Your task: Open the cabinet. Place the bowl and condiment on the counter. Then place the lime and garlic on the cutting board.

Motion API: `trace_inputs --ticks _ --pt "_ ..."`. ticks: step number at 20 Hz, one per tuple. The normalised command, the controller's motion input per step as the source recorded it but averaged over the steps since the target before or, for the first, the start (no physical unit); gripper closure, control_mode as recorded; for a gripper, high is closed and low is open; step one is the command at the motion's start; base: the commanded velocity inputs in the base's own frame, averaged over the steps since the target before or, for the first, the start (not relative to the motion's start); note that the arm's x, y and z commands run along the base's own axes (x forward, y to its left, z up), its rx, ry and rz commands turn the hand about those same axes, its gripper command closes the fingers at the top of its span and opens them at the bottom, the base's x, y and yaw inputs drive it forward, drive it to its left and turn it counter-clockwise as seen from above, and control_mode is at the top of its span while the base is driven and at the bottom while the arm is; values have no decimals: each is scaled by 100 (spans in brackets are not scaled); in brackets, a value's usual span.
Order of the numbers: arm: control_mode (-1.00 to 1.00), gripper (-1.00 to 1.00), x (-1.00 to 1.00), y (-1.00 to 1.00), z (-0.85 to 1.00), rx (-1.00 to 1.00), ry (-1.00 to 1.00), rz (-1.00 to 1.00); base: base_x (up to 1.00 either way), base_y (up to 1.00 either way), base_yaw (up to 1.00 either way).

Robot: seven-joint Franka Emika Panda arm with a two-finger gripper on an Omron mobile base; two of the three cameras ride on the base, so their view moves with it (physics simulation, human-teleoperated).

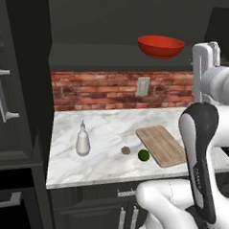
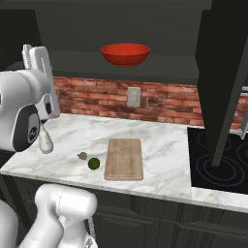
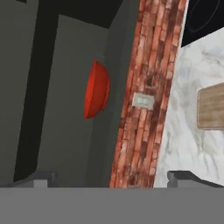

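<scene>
You have the lime [image 1: 143, 155] and the garlic [image 1: 126, 150] nearest you on the marble surface [image 1: 106, 130], close together but apart, just left of the board's [image 1: 161, 145] near corner. The board lies flat with nothing on it; its long axis runs from the front edge back toward the brick wall [image 1: 103, 91]. Left of the garlic the bottle [image 1: 82, 140] stands upright, nozzle pointing straight up. An outlet [image 1: 143, 86] sits on the wall behind. Farther back and higher, the cabinet [image 1: 91, 55] stands open, and on its shelf the bowl [image 1: 160, 46] sits upright, rim up, with nothing to be seen inside it. Your gripper [image 3: 113, 178] faces that bowl from a distance, rolled sideways, jaws spread wide and gripping nothing.
</scene>
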Motion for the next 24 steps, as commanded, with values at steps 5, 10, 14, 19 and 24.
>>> trace_inputs --ticks 5,10,14,19,24 --pt "-100 -100 -15 -36 59 15 14 0 0 0 0" --pt "-100 -100 -3 -25 14 2 14 1 0 0 0" --pt "-100 -100 0 -9 0 0 1 5 0 0 0" --pt "-100 -100 8 0 0 0 0 8 0 0 0" --pt "-100 -100 18 0 -6 0 0 9 0 0 0"
